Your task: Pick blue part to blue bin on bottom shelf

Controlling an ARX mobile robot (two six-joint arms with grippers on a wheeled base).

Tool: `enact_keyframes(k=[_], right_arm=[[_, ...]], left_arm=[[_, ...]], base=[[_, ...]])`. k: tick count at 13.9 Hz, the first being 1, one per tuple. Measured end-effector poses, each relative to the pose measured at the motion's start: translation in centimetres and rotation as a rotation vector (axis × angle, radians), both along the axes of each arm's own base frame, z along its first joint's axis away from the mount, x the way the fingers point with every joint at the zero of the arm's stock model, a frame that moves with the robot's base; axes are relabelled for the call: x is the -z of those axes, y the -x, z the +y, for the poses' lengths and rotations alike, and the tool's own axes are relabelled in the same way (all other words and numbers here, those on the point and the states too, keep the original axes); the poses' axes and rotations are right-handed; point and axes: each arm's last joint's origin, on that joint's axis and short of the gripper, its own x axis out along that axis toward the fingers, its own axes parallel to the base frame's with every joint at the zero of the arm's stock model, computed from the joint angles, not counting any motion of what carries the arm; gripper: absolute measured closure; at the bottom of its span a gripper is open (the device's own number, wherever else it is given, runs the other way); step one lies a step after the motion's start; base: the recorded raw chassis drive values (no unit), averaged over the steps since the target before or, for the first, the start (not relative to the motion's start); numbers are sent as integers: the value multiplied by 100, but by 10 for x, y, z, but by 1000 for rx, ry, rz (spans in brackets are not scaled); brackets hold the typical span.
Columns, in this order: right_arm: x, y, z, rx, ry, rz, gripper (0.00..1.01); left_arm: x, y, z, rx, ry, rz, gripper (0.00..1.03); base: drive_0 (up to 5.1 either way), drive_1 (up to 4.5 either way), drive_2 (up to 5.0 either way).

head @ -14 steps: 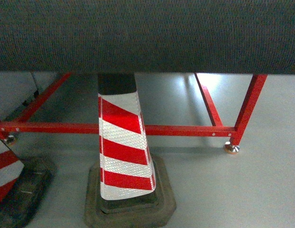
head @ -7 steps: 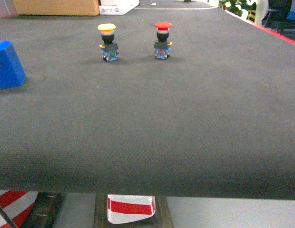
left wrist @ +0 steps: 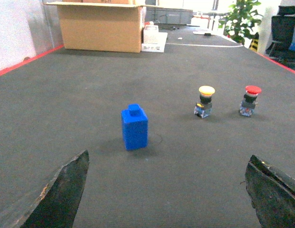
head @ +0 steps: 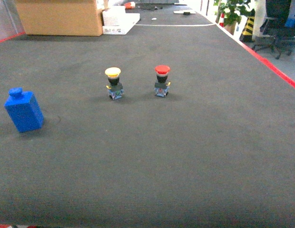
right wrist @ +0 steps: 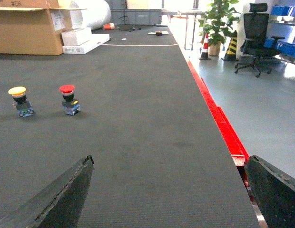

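The left gripper (left wrist: pixel 169 190) has its jaws spread wide and holds nothing — only the two dark, worn fingertips (left wrist: pixel 62 194) show at the bottom corners of the left wrist view. The right gripper (right wrist: pixel 169 192) is likewise wide apart and empty, hanging over the right side of the dark mat (head: pixel 195 152) near its red edge (right wrist: pixel 219 118).

The blue part (left wrist: pixel 134 128) stands upright on the mat, ahead of the left gripper and a little left of its centre line, well apart from the fingertips. In the head view it sits at the near left (head: pixel 24 111), alone. It looks like a rigid moulded block with flat, smooth sides and a small stud on top — probably light and stiff, not fragile, though the slick faces could slip under a loose pinch. The likely best hold is across two opposite flat sides of the body, low on the block, not on the stud.

Farther right stand a yellow-capped push button (head: pixel 113 83) and a red-capped push button (head: pixel 162 81), side by side. A cardboard box (head: pixel 59 18) sits at the far left. Blue bins on a shelf are in view far off, at the top right of the right wrist view.
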Motion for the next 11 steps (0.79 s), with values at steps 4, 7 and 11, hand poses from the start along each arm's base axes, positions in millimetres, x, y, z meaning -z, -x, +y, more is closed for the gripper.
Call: enact_keyframes(k=[4,7,11], right_arm=[[1,0,0,1,-1,6,3],[0,0,0,1,-1,4,3],[0,0,0,1,-1,4,3]], left_arm=[[0,0,0,-1,0,4,5],[0,0,0,0,0,2,5],[2,0,0,-8,18,75,5]], base=[[0,0,0],[0,0,0],[0,0,0]])
